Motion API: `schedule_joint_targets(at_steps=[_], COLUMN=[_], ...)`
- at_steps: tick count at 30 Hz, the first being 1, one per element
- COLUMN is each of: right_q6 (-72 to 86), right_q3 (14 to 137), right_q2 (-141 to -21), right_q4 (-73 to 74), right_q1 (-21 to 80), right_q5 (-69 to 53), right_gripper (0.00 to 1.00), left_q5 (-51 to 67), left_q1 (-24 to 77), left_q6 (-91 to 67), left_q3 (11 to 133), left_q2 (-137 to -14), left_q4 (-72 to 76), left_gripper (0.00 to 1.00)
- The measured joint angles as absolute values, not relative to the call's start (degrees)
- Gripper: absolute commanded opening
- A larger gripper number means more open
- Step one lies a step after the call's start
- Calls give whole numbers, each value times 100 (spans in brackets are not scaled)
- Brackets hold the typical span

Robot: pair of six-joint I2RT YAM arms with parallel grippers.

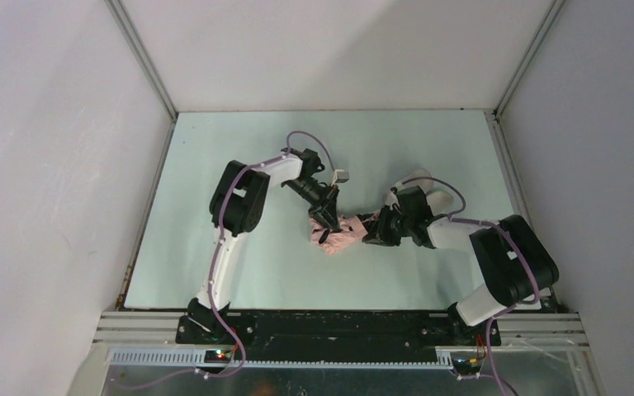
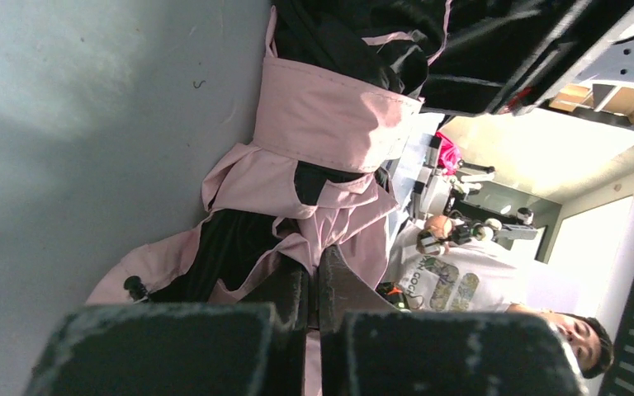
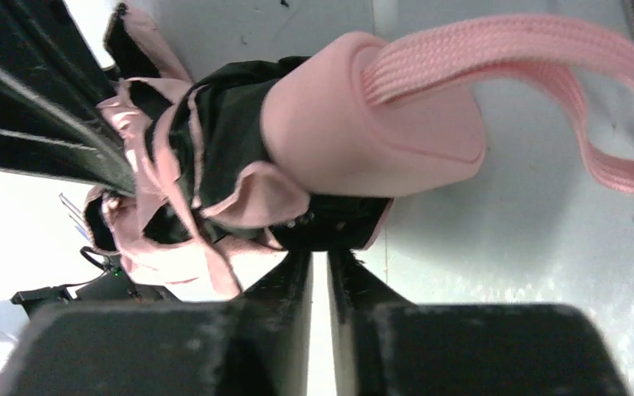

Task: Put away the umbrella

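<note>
The left gripper has its fingers pressed together on a fold of the umbrella, and a thin strip of pink cloth shows in the seam between them. The right gripper has its fingers drawn almost together, with a narrow bright slit left between them. Their tips meet the dark cloth just under the handle, but I cannot tell whether they pinch any of it. The umbrella is folded loosely rather than rolled tight, a crumpled bundle of pink cloth with black lining showing in the folds. It lies flat on the table, about the middle. Its long axis runs across from one arm to the other, with the right end a little farther from the table's near edge than the left end. The handle end points toward the right arm, and the strap loops out beyond the handle. The cloth end points toward the left arm. The left gripper comes down on the umbrella's left end from the far side and the right gripper reaches the handle end from the right, so the umbrella sits between the two. Both arms bend inward toward the umbrella. White walls stand well apart from it.
</note>
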State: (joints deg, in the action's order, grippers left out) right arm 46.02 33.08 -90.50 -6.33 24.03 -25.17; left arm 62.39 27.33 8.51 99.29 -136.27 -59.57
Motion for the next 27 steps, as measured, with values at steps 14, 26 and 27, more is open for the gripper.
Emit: schedule_joint_targets(at_steps=[14, 26, 27], right_q6=[4869, 6173, 6390], right_q3=[2930, 2783, 2786], right_q2=[-6934, -7022, -7072], right_q4=[-95, -252, -279], right_q1=[2506, 2965, 3048], right_q5=[-2167, -1708, -1616], right_gripper=[97, 99, 100], left_q5=[5566, 4136, 4003], left_q1=[2864, 2974, 2974], left_q6=[-270, -1219, -1219], left_q3=[7972, 6984, 6969], left_q2=[-12112, -9983, -9821], left_q4=[-3369, -2038, -2016], left_gripper=[40, 95, 97])
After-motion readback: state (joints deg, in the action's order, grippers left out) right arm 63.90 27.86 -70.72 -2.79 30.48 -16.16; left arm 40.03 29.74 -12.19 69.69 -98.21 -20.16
